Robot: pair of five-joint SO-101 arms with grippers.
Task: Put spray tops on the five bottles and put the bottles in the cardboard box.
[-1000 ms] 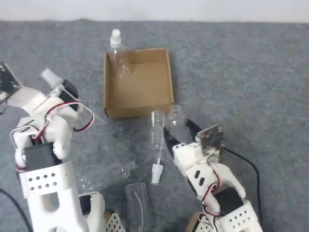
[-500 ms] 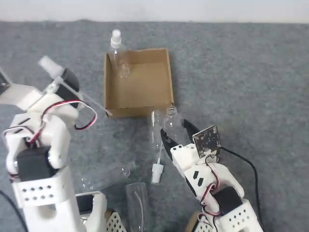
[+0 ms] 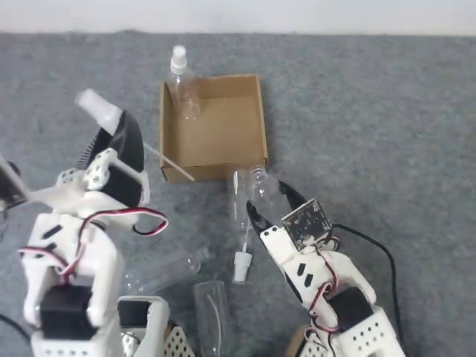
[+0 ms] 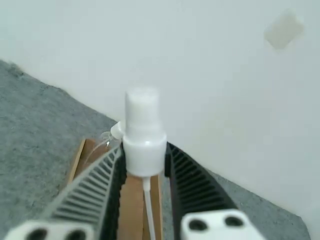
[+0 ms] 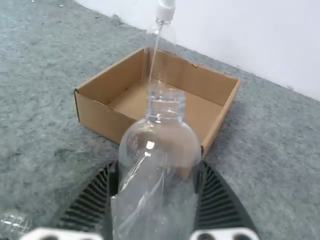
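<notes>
High view: the left jaws clench a spray top [image 3: 95,108] raised left of the cardboard box [image 3: 213,169], and its dip tube [image 3: 169,162] slants toward the box's front wall. The right jaws grasp an open bottle [image 3: 259,190] just in front of the box.

Left wrist view: the top sits squarely between the jaws.

Right wrist view: the bottle's neck [image 5: 161,102] points at the box (one capped bottle [image 5: 161,27] stands inside).

My worry is that the thin tube may miss that narrow neck and bend, or that the slick plastic may twist in the grip.

Bright, even light; faint shadows
</notes>
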